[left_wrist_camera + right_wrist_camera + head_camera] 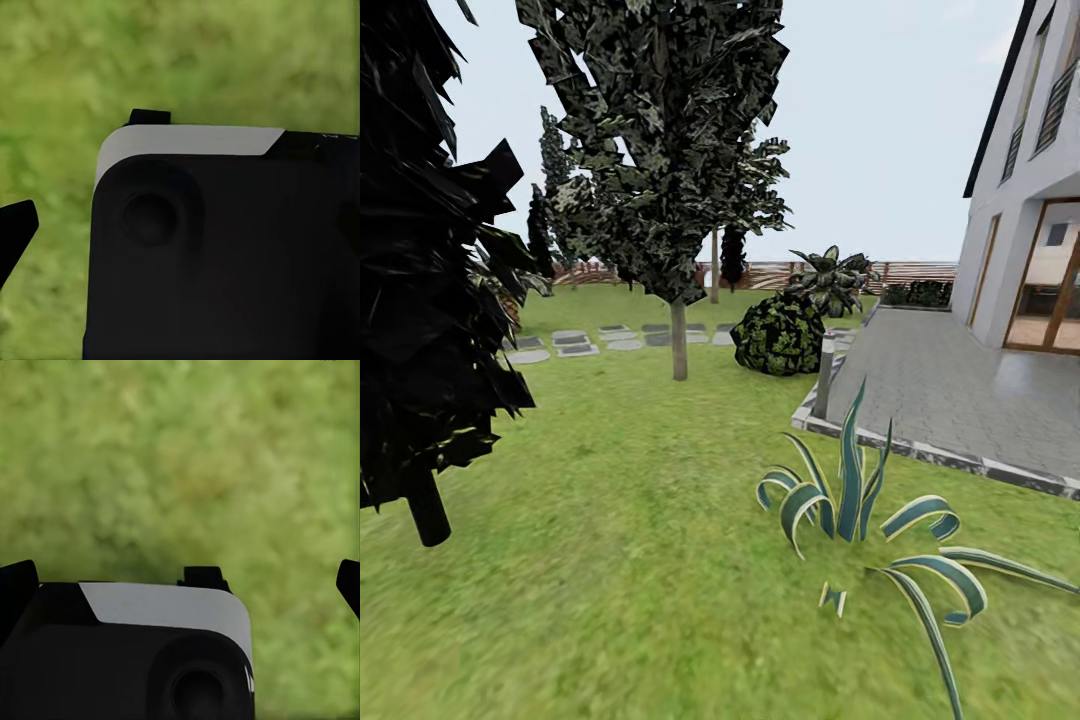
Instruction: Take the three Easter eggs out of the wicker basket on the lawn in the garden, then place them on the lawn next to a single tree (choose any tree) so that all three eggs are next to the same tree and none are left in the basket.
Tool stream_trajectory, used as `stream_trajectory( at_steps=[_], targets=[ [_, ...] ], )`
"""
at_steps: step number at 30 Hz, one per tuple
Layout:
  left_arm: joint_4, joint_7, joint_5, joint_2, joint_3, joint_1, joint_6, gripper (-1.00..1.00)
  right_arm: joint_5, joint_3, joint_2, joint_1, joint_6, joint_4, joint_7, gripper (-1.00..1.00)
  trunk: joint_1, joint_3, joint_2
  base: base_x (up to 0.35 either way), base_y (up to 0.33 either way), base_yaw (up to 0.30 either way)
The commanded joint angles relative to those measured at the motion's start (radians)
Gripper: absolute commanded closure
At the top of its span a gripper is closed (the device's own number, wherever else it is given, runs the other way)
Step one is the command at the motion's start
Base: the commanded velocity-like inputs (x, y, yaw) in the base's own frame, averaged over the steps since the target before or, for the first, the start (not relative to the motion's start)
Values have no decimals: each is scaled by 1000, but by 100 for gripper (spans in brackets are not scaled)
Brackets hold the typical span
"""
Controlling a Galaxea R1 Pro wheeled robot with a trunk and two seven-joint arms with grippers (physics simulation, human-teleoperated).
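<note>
The Easter eggs and the wicker basket are out of view. Bright green lawn (610, 560) spreads ahead of me. A tree with a straight pale grey-brown trunk (679, 340) stands mid-lawn, and a second pale trunk (714, 266) rises farther back near the fence. In the left wrist view my left gripper (180, 232) hangs over grass above a black and white part of my body, with one fingertip (16, 231) at the frame's edge. My right gripper (180, 585) is open over grass, fingertips (16, 585) far apart and nothing between them.
A dark cypress (428, 510) stands close on the left. A striped spiky plant (850, 500) grows near right, with a round bush (780, 335) and a lamp post (825, 375) behind it. Grey patio (960, 400), house (1020, 250), stepping stones (575, 343) and slat fence (910, 272) lie beyond.
</note>
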Motion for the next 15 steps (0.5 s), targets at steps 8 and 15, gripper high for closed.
stream_trajectory(
  at_steps=[8,15],
  targets=[
    [0,0,1,0,8,-1,-1,-100,4,2,-1,-1,-3,1,1,-100,0,-1,-1,0,0,-8],
    [0,-2,-1,-1,8,-1,-1,-100,5,3,-2,-1,-3,1,0,-100,0,-1,-1,0,0,0]
  ],
)
